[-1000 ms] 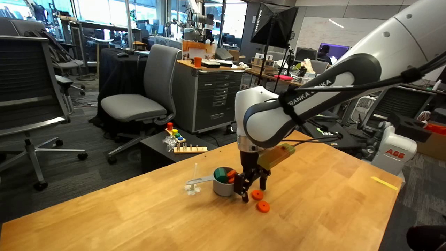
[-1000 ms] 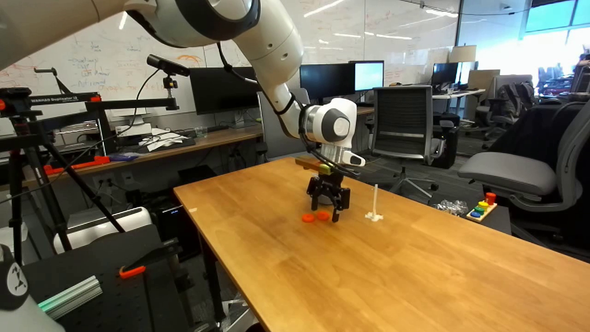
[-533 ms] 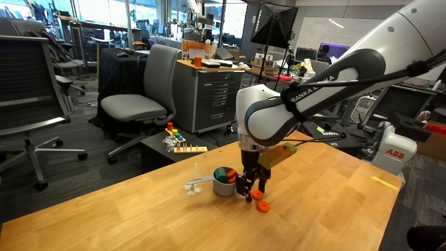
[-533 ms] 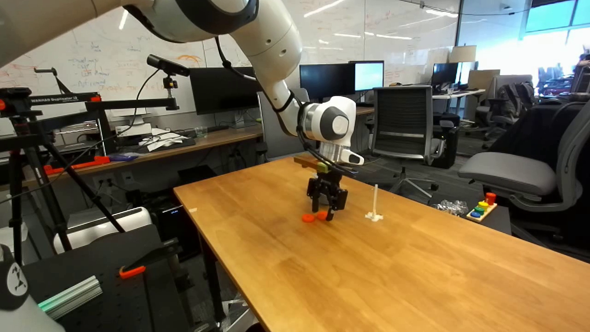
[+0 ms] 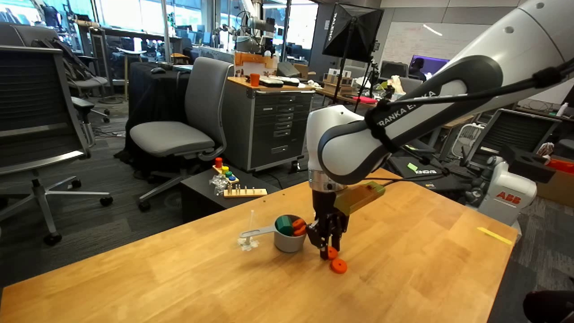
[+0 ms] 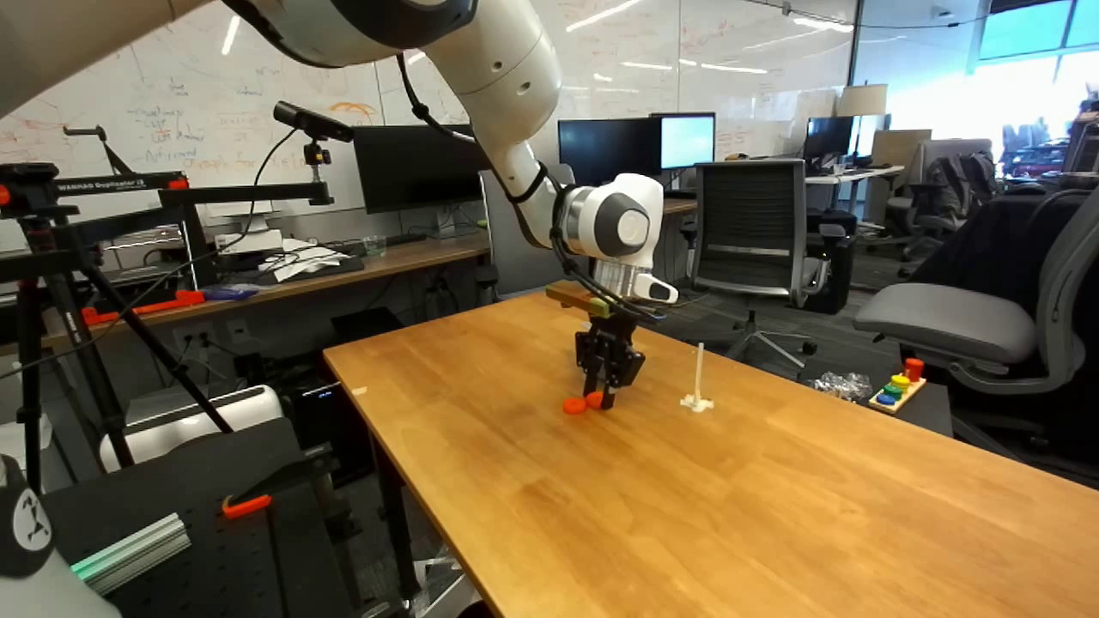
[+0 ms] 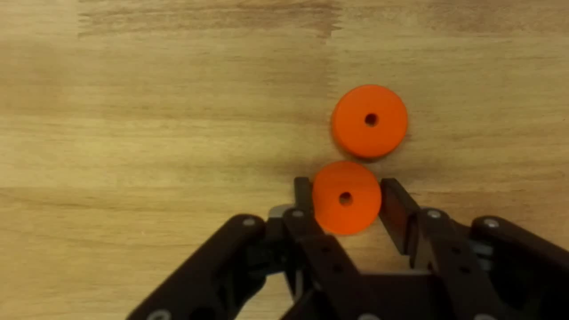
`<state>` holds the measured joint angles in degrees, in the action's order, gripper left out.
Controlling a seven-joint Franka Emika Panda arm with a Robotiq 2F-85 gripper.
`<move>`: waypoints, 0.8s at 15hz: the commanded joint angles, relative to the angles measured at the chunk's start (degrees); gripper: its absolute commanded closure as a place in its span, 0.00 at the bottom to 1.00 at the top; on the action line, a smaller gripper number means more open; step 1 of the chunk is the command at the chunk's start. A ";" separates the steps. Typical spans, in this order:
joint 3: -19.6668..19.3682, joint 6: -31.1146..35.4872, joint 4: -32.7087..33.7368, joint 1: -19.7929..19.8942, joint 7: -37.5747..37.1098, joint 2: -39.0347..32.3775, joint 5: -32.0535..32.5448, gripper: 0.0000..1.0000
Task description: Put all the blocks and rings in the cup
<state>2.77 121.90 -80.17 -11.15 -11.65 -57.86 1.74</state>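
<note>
Two orange rings lie flat on the table, almost touching. In the wrist view the nearer ring sits between the fingers of my gripper, which press against both its sides. The farther ring is just beyond the fingertips, outside the jaws. In an exterior view the grey cup stands upright close beside my gripper, its pale handle pointing away from the arm. A green block and orange pieces are inside it. The gripper largely hides the cup in an exterior view.
A thin white peg rises from the table, taped down at its base, near the cup's handle. A strip of yellow tape lies by a table edge. Beyond the table, a black side stand holds a toy peg board.
My fingers have closed in from wide apart onto the orange ring nearer the cup. The gripper has shifted slightly, and that ring a little with it. The farther ring has stayed put.
</note>
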 commanded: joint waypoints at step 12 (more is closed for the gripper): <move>0.63 4.71 -7.57 1.10 -0.12 11.86 -4.02 0.82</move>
<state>2.85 124.90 -83.50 -10.31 -11.66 -51.13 -1.20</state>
